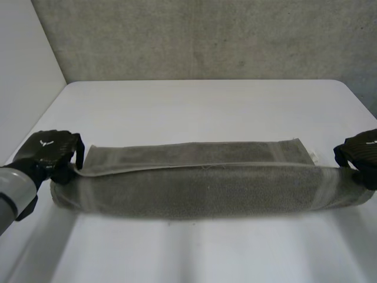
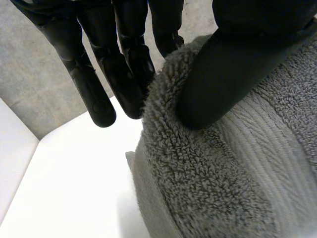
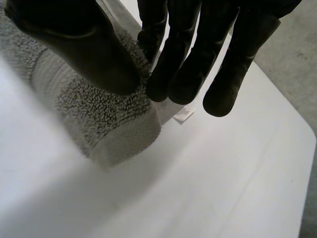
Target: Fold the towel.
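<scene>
A grey towel (image 1: 200, 186) stretches across the table in a long band, its near part lifted and doubled over the flat part behind. My left hand (image 1: 53, 153) is at the towel's left end, and its thumb (image 2: 233, 74) presses the towel's edge (image 2: 198, 163) against the fingers (image 2: 126, 69). My right hand (image 1: 360, 154) is at the towel's right end, where its thumb (image 3: 74, 44) and fingers (image 3: 185, 64) pinch the towel's corner (image 3: 104, 119). A white label (image 3: 182, 114) sticks out under that corner.
The white table (image 1: 206, 106) runs back to a grey wall (image 1: 206, 35). A pale wall (image 1: 23, 71) stands at the left. The table's right edge (image 1: 362, 103) lies close to my right hand.
</scene>
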{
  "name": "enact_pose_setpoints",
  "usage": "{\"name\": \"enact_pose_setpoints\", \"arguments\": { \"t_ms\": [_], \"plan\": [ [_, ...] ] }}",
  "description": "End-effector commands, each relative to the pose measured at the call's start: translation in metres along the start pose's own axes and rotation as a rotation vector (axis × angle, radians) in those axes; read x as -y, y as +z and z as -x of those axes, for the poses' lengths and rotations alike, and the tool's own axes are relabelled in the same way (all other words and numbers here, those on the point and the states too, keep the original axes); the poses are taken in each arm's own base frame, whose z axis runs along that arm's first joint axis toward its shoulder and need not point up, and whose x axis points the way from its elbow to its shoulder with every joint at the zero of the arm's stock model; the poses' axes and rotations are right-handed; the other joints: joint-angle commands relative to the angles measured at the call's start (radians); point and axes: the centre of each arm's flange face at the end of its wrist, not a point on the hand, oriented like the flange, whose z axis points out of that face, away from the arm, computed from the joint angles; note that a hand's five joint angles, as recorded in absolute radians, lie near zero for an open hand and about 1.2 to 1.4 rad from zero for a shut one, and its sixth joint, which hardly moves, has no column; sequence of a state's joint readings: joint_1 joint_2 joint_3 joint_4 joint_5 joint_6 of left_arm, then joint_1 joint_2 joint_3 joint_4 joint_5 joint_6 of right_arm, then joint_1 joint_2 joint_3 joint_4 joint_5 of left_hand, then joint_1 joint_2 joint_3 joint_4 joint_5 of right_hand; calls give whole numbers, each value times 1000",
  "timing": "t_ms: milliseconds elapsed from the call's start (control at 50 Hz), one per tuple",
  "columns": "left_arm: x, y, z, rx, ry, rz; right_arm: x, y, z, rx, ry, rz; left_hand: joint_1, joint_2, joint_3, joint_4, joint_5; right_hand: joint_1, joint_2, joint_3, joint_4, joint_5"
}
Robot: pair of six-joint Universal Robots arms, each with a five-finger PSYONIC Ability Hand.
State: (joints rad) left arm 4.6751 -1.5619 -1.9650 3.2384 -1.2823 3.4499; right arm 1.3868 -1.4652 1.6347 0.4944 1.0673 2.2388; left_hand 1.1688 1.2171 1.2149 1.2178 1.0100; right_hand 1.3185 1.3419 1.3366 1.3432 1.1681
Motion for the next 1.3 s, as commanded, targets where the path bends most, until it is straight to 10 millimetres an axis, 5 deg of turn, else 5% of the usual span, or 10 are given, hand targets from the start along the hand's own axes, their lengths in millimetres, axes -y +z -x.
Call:
{"name": "enact_pose_setpoints", "arguments": {
  "t_ms": [20, 300, 660, 700, 740, 760, 780, 920, 1100, 1300],
  "plan": [
    [-5, 42, -5, -32, -20, -40, 15, 50, 0, -5, 31, -16, 227, 179, 181, 178, 212, 78, 54, 60, 53, 54],
    [-20, 109, -8, 34, -82, -12, 27, 142, 1, -89, 2, -27, 227, 179, 181, 178, 212, 78, 54, 60, 53, 54],
    [-20, 155, -14, 43, -63, -47, 32, 200, 12, -133, -40, -76, 227, 179, 181, 178, 212, 78, 54, 60, 53, 54],
    [-19, 158, -13, 48, -62, -48, 32, 204, 11, -152, -43, -71, 175, 127, 129, 126, 159, -68, -91, -86, -93, -92],
    [-20, 159, -13, 48, -63, -32, 32, 208, 10, -182, -48, -65, -651, -699, -697, -700, -667, -1144, -1167, -1162, -1169, -1168],
    [-20, 159, -13, 48, -63, -32, 32, 208, 10, -182, -48, -65, -656, -704, -702, -705, -672, -1144, -1167, -1162, -1169, -1168],
    [-21, 158, -15, 44, -64, -16, 34, 208, 10, -191, -53, -65, -994, -1043, -1040, -1043, -1010, -1144, -1167, -1162, -1169, -1168],
    [-19, 154, -18, 32, -65, 7, 49, 197, 2, -219, -48, -100, -993, -1042, -1040, -1042, -1009, -1144, -1167, -1162, -1169, -1168],
    [-6, 127, -18, 25, -67, 36, 73, 149, -6, -209, 51, -163, -993, -1042, -1040, -1042, -1009, -1144, -1167, -1162, -1169, -1168],
    [1, 71, -30, -2, -68, 39, 38, 88, 20, -136, 95, -109, -993, -1042, -1040, -1042, -1009, -1144, -1167, -1162, -1169, -1168]
  ]
}}
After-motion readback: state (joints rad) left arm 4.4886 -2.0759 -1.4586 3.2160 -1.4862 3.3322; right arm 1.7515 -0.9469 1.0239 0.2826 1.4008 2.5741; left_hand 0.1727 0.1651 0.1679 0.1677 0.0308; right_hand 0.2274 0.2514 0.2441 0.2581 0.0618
